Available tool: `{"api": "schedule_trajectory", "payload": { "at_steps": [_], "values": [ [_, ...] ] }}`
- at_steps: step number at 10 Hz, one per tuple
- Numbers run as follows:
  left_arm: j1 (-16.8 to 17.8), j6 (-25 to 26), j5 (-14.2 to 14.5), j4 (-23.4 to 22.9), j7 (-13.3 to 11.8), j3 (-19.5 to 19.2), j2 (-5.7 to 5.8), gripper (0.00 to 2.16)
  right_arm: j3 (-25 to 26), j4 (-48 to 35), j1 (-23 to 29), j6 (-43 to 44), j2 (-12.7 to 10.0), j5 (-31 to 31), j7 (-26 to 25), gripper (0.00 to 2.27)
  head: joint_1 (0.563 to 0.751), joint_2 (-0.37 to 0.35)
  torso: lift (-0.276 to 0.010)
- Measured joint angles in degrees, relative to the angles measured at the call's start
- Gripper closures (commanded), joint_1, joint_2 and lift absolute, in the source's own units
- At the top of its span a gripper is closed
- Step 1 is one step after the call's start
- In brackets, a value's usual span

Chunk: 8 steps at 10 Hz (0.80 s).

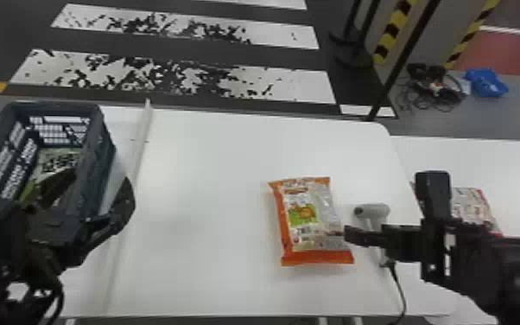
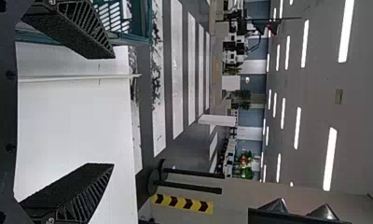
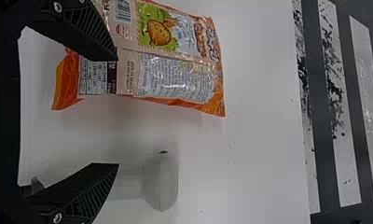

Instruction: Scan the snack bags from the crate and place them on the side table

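Orange snack bag lies near the right gripper.

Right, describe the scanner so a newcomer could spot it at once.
Find the white table in the middle of the head view, then its right side. There, just right of the orange-edged snack bag, lies a pale grey scanner with a rounded head. Unlike the printed bag, it is plain, and a dark cable trails from its handle.
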<state>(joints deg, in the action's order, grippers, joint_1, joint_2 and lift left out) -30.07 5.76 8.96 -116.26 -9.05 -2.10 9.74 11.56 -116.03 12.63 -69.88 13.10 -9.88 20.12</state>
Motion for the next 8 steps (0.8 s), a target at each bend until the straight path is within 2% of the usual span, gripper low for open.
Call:
{"api": "schedule_trajectory", "payload": {
  "at_steps": [4, 5, 6, 7, 8],
  "values": [
    [0.02, 0.18, 0.00, -0.11, 0.00, -0.01, 0.18, 0.04, -2.65, 5.22, -2.24, -0.45, -0.01, 0.25, 4.23, 0.10, 0.695, -0.060, -0.050],
    [0.02, 0.18, 0.00, -0.12, 0.00, -0.07, 0.20, 0.04, -3.10, 7.41, -3.25, -0.40, 0.01, 0.37, 5.18, 0.14, 0.695, -0.053, -0.050],
    [0.02, 0.19, 0.00, -0.12, 0.00, -0.14, 0.25, 0.04, -3.32, 9.58, -4.32, -0.39, 0.06, 0.46, 6.73, 0.27, 0.695, -0.047, -0.050],
    [0.03, 0.28, 0.00, -0.11, 0.00, -0.17, 0.27, 0.04, -3.35, 12.12, -5.67, -0.39, 0.12, 0.47, 9.30, 0.73, 0.695, -0.042, -0.050],
    [0.09, 0.35, 0.00, -0.06, 0.00, -0.18, 0.28, 0.04, -3.24, 14.96, -7.15, -0.33, 0.21, 0.42, 12.46, 1.79, 0.695, -0.032, -0.050]
  ]
}}
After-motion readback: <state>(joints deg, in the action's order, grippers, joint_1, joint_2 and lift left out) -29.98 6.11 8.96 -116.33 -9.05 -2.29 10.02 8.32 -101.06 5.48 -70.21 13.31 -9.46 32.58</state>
